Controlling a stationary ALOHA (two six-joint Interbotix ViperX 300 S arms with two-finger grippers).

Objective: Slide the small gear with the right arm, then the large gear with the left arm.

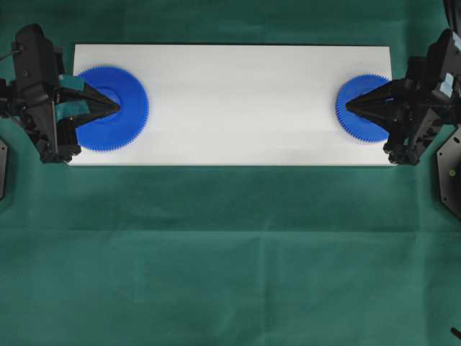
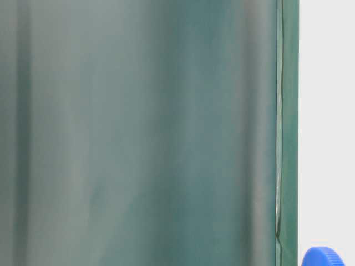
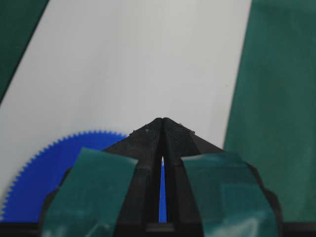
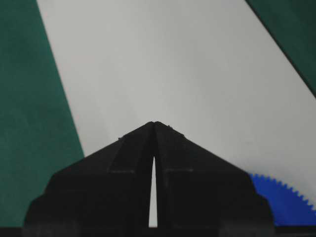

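green cloth: covering the table all round, nothing lying on it
white board: sitting on the cloth, long bare middle between the two gears, nothing blocking a slide path
large gear: lying flat at the board's left end, already slid to its final place, judging by position
small gear: lying flat at the board's right end, partly under the right pincer; blue rim also peeking into the table-level view
left gripper: tips pressed together into one point, holding nothing, raised over the large gear's hub; left wrist view showing only a thin slit
right gripper: tips also meeting, holding nothing, pointing at the small gear's inner edge
step in hand: both arms drawing back from the gears, sliding done
doing it well: keeping both grippers raised clear of the gears, backing away without disturbing them
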